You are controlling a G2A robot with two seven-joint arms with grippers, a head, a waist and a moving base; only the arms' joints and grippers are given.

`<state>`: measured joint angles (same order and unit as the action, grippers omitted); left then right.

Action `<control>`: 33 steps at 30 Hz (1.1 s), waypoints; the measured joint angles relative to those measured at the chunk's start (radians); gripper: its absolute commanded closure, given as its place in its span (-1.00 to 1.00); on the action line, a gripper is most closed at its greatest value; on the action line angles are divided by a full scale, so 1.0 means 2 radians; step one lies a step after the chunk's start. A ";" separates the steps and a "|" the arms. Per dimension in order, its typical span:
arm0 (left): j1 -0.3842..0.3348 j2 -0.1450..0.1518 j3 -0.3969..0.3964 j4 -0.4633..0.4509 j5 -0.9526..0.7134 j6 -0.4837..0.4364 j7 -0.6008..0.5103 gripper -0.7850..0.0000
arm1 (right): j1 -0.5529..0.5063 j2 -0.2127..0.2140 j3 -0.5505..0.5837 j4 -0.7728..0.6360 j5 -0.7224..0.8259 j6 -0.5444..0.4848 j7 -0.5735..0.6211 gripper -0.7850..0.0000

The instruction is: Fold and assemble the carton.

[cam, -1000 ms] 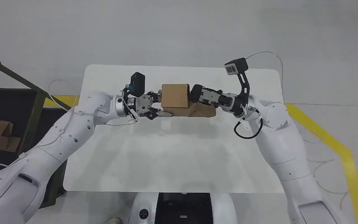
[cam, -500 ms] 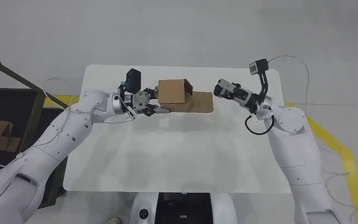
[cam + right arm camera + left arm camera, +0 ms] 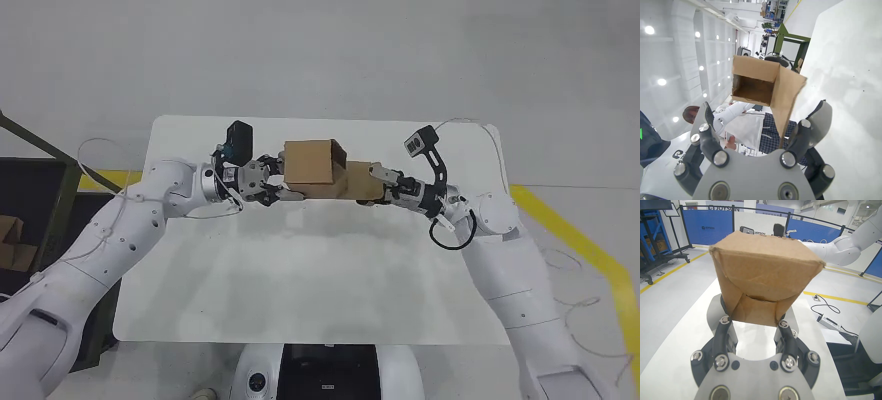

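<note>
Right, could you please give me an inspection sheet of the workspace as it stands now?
Surface: white table, a few small dark specks.
Job's things: brown carton, one end open, a flap sticking out toward the right gripper.
Clutter: nothing seen.
Grippers: left gripper shut on the carton's folded end; right gripper open, flap edge between its fingers.
Cables: black cable looped on the right arm; power adapter with a black lead beside the table.
Surroundings: yellow floor line; dark cart holding cardboard.

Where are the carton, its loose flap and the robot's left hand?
carton [image 3: 308, 163]: top view, on its top face.
flap [image 3: 785, 100]: right wrist view, middle of the flap.
left hand [image 3: 753, 317]: left wrist view, between its fingertips.
</note>
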<state>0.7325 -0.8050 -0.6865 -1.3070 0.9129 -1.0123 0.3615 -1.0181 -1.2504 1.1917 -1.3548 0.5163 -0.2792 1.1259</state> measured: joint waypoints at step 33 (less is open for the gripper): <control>0.001 -0.017 -0.003 0.016 0.014 0.000 -0.046 0.12 | 0.012 0.001 -0.009 -0.041 0.003 -0.003 -0.024 -1.00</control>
<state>0.7338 -0.8394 -0.6927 -1.2748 0.9404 -1.0123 0.2685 -0.9943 -1.2484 1.1736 -1.4359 0.5215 -0.2848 1.0770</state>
